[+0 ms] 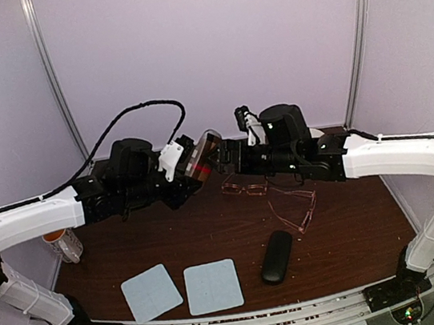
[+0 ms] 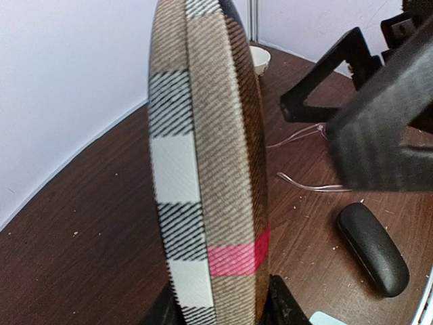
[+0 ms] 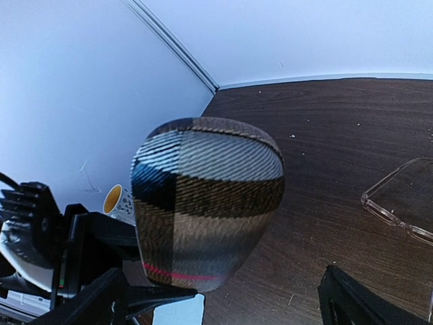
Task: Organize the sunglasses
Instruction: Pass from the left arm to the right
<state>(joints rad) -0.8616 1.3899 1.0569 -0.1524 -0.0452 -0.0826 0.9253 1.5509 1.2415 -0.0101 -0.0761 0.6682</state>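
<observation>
Plaid case (image 2: 203,169) clamped in L gripper (image 2: 226,305), R gripper (image 3: 223,288) wide open, empty, dark wood tbl (image 1: 356,228), pale lilac walls (image 1: 200,43)

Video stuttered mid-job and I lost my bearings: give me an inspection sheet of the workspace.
Surface: dark wooden table, scattered crumbs.
Job's things: far sunglasses and near sunglasses lie on the table, neither hand touching them.
Clutter: black case, left cloth, right cloth, cup at the left edge.
Grippers: left hand shut on plaid case, held above the table; right hand open, facing it.
Cables: black cable arcs above the left arm.
Surroundings: pale walls, metal rails, white bowl at the back behind the right arm.
</observation>
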